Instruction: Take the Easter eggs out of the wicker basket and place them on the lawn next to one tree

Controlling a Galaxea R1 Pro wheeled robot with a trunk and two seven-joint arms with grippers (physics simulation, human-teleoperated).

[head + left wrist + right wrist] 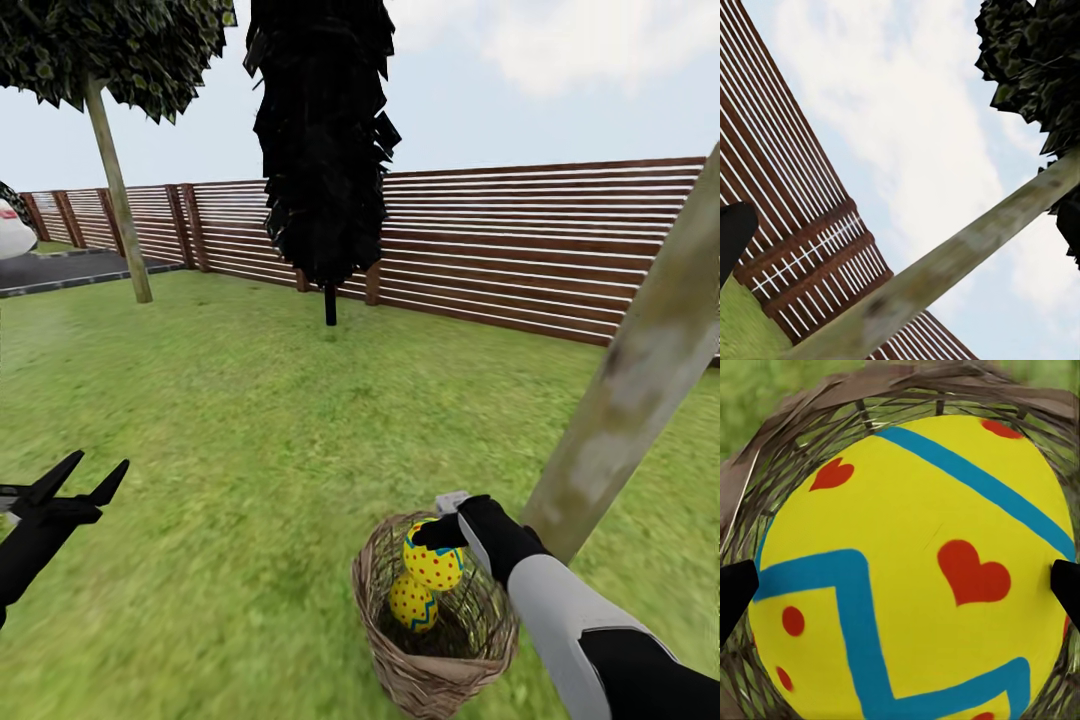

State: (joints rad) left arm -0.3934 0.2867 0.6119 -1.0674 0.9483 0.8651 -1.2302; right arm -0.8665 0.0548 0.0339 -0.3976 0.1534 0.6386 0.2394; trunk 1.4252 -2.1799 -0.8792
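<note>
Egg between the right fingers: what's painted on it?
Yellow egg with red hearts and dots and blue zigzag bands; clearest in the right wrist view.

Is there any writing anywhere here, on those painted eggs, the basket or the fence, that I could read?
None: no words, numbers or brand marks show.
Upper egg: red dots, red hearts and blue zigzag bands, no letters.
Basket: plain wicker.
Fence: bare wooden slats.
</note>
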